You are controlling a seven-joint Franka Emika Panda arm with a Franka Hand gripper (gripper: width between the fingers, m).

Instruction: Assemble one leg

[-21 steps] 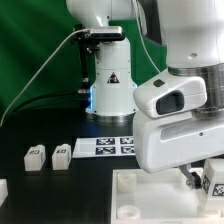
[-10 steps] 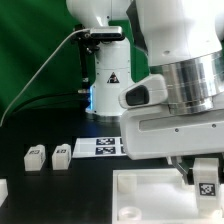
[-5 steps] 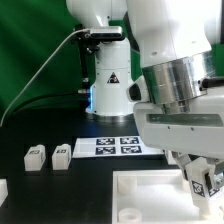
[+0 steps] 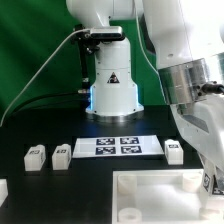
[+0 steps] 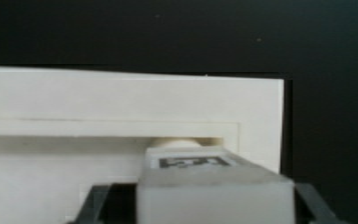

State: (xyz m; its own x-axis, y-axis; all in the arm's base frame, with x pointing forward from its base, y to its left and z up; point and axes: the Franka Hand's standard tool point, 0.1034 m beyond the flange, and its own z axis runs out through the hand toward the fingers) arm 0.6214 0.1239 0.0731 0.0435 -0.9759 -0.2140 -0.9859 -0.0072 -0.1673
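In the wrist view my gripper [image 5: 202, 208] is shut on a leg [image 5: 197, 178], a white block with a black-and-white marker on its face, with a dark finger on each side of it. The leg stands in a corner socket of the large white tray-like piece [image 5: 105, 110]. In the exterior view the gripper [image 4: 208, 182] is at the lower right edge, mostly cut off, above the tray piece's right corner [image 4: 190, 183]. Three more legs lie on the table: two [image 4: 36, 155] [image 4: 61, 156] at the left and one [image 4: 173, 150] at the right.
The marker board [image 4: 120, 146] lies between the loose legs, in front of the robot base [image 4: 110, 85]. My arm's bulky links [image 4: 195, 90] fill the exterior view's right. Another white part [image 4: 3, 188] pokes in at the left edge. A green curtain hangs behind.
The arm's wrist has turned and swung toward the exterior view's right, uncovering the leg beside the marker board. The held leg has stayed near the tray piece's right corner.
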